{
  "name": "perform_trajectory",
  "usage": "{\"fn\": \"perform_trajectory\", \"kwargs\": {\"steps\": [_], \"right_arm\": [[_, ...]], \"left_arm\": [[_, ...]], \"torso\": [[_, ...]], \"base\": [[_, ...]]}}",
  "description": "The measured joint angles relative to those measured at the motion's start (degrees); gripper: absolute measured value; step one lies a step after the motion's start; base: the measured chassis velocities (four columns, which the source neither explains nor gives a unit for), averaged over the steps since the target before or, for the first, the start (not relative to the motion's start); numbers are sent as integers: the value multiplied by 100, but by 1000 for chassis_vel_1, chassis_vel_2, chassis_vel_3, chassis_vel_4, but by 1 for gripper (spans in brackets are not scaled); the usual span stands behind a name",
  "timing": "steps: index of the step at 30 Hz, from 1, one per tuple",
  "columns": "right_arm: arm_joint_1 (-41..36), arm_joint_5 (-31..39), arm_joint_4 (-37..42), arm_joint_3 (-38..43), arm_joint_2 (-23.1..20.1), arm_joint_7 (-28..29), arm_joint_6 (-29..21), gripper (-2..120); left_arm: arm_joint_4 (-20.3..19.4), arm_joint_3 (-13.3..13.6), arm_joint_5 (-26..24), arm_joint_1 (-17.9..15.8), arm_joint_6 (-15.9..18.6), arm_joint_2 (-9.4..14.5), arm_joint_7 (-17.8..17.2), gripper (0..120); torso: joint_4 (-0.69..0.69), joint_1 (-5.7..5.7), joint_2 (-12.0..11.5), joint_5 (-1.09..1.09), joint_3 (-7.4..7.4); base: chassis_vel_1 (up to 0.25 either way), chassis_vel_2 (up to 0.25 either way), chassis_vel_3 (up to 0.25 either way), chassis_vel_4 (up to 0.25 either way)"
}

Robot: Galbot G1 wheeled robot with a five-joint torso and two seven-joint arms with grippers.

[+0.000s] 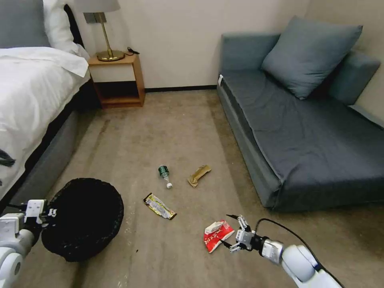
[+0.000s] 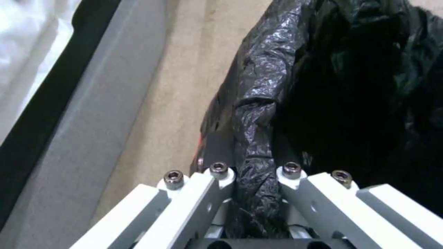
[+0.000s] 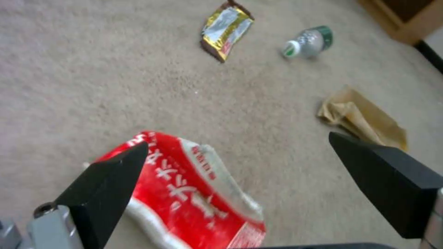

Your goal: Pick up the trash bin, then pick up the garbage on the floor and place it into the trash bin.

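My left gripper is shut on the rim of the trash bin, a round bin lined with a crinkled black bag, at the lower left. The garbage lies on the carpet. A red-and-white wrapper sits just off the tips of my open right gripper, close between its black fingers in the right wrist view as the wrapper. Farther off lie a yellow-and-black wrapper, a small clear bottle with a green label and a crumpled brown paper wrapper.
A bed runs along the left, with a wooden nightstand and lamp behind it. A grey sofa with a cushion fills the right side. Open carpet lies between them.
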Motion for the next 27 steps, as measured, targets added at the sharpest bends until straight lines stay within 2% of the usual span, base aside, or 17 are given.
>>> {"fn": "perform_trajectory", "kwargs": {"steps": [4,6,7,11,12,15,16,20,21,24,25,27], "right_arm": [[367,-229,-366,-191,54,-69,126,100],[640,-469,-700,-286,121,-165,268,93],[640,-469,-700,-286,121,-165,268,93],[971,-867,-1284,-318,267,-376,506,76],[971,-867,-1284,-318,267,-376,506,76],[1097,-1053,-1572,-293,366,-364,568,61],[1097,-1053,-1572,-293,366,-364,568,61],[1184,-1120,-1789,-272,454,-312,615,43],[1184,-1120,-1789,-272,454,-312,615,43],[1191,-1162,-1836,-270,473,-285,652,29],[1191,-1162,-1836,-270,473,-285,652,29],[1181,-1163,-1839,-264,491,-270,653,19]], "left_arm": [[-57,-1,58,58,13,-50,15,5],[-114,-1,111,120,20,-114,28,5],[-114,-1,111,120,20,-114,28,5],[-215,-10,199,251,21,-278,60,5],[-215,-10,199,251,21,-278,60,5],[-261,-44,222,320,10,-353,62,5],[-261,-44,222,320,10,-353,62,5],[-325,-47,229,369,5,-388,66,5],[-325,-47,229,369,5,-388,66,5],[-366,-37,235,385,5,-411,66,5],[-366,-37,235,385,5,-411,66,5],[-400,-33,237,409,5,-434,68,5]], "torso": [[0,0,0,-1,0],[0,0,0,-1,0],[0,0,0,-1,0],[0,0,0,-1,0],[0,0,0,-1,0],[0,0,0,-1,0],[0,0,0,-1,0],[-1,0,0,0,0],[-1,0,0,0,0],[-1,0,0,-1,0],[-1,0,0,-1,0],[-1,0,0,-1,0]], "base": [[0,0,0,0],[0,0,0,0],[0,0,0,0],[0,0,0,0],[0,0,0,0],[0,0,0,0],[0,0,0,0],[0,0,0,0],[0,0,0,0],[0,0,0,0],[0,0,0,0],[0,0,0,0]]}}
